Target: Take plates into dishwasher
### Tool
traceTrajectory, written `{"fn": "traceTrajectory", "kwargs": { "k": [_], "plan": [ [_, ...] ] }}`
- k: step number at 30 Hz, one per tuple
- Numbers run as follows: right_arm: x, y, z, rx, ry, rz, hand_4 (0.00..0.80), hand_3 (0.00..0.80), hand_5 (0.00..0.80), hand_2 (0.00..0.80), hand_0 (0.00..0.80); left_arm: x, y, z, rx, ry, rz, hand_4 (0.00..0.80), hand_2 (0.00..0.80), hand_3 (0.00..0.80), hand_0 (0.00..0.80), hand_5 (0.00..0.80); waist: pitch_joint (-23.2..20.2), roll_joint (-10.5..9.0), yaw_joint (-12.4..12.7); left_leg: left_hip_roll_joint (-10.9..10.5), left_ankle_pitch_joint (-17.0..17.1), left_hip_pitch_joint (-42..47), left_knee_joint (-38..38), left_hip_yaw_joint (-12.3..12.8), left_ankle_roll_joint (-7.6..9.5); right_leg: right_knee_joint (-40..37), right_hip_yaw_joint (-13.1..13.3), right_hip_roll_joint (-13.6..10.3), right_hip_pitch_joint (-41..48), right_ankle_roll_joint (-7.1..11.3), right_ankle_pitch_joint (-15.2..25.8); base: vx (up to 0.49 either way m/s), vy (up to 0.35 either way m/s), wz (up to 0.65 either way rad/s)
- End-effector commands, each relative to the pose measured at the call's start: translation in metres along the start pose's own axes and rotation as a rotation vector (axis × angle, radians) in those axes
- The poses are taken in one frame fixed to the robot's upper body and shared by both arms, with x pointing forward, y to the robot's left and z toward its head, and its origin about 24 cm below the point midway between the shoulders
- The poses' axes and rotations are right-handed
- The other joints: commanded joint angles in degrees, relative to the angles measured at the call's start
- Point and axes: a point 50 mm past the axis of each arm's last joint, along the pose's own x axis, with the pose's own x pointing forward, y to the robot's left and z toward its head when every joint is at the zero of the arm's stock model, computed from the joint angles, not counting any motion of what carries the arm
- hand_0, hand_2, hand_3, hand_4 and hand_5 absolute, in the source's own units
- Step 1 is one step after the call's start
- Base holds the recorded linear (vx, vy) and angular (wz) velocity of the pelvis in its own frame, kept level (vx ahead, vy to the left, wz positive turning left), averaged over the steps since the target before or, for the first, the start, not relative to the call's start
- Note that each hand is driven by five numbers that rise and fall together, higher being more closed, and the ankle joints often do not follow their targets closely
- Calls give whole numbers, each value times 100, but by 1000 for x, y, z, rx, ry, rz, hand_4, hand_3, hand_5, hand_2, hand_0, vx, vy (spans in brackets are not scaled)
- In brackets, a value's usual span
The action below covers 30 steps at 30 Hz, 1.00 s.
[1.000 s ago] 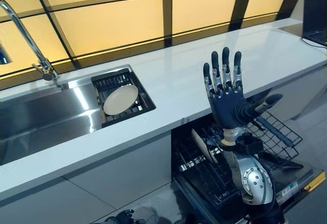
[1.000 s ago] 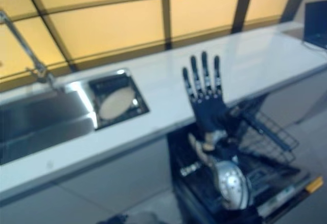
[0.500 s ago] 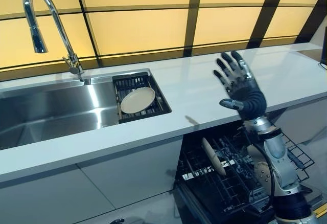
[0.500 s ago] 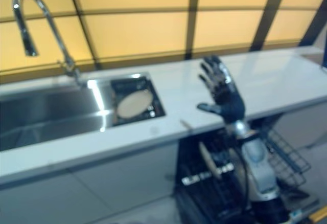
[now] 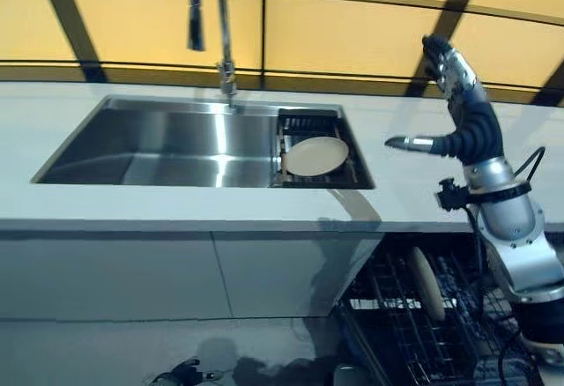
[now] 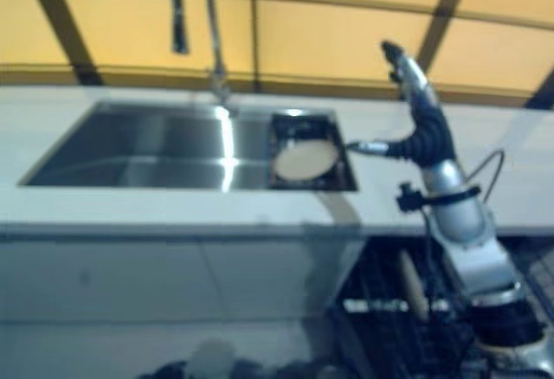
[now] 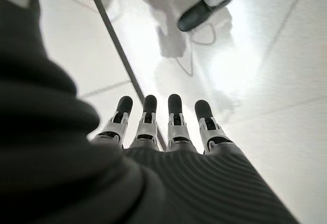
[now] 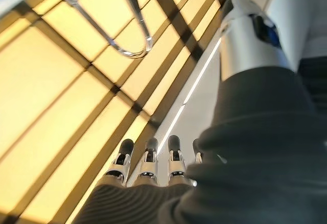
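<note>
The plate [image 5: 316, 155] lay in the sink rack [image 5: 310, 127], untouched. The right hand [image 5: 458, 117] hovered right of it, fingers straight and empty; reaching left and gripping its rim seemed next.

**Counter and sink**

Pale counter [image 5: 176, 205] runs the full width, with a steel sink [image 5: 159, 144] set into it. Tap [image 5: 220, 29] stands at the sink's back edge. A dark rack [image 5: 348, 170] sits at the sink's right end, with a cream plate [image 5: 315, 155] lying on it.
</note>
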Motion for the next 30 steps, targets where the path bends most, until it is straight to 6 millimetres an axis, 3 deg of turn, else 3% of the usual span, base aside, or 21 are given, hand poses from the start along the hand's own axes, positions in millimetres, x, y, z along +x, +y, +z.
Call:
{"fn": "traceTrajectory", "kwargs": {
  "k": [1,4,8,12,20,30],
  "plan": [
    [19,-10,-4,-24,26,-35,0,0,0,0,0,1,12,10,14,-25,23,0,0,0,0,0,25,-126,116,-411,-750,129,-25,-30,4,-1155,307,500,163,-102,364,80,-87,24],
    [18,-10,-10,-33,70,-30,0,0,0,0,0,1,8,8,8,-24,14,0,0,0,0,0,55,-147,109,-469,-725,175,-25,-251,-26,-1747,656,764,69,-91,425,105,-74,24],
    [12,-10,-19,-56,123,-31,0,0,0,0,0,1,5,8,3,-37,2,0,0,0,0,0,54,-181,111,-543,-744,231,-4,-543,6,-1972,938,840,231,-152,392,156,-89,37],
    [9,-4,-28,-66,167,0,0,0,0,0,0,0,3,3,-5,-38,-15,0,0,0,0,0,-23,-206,181,-524,-825,265,25,-478,-3,-1944,719,737,470,-125,470,232,-143,46],
    [5,-7,-34,-212,206,100,0,0,0,0,0,-1,-5,-1,21,-54,-37,0,0,0,0,0,-154,-268,252,-450,-963,269,98,-279,-47,-2198,494,705,866,-250,69,177,-106,21],
    [4,-10,-50,-453,359,430,0,0,0,0,0,-3,3,0,25,-63,-29,0,0,0,0,0,-52,-414,362,-417,-994,169,253,-140,-63,-2084,271,692,691,-157,192,58,-38,11]
  ]
}}
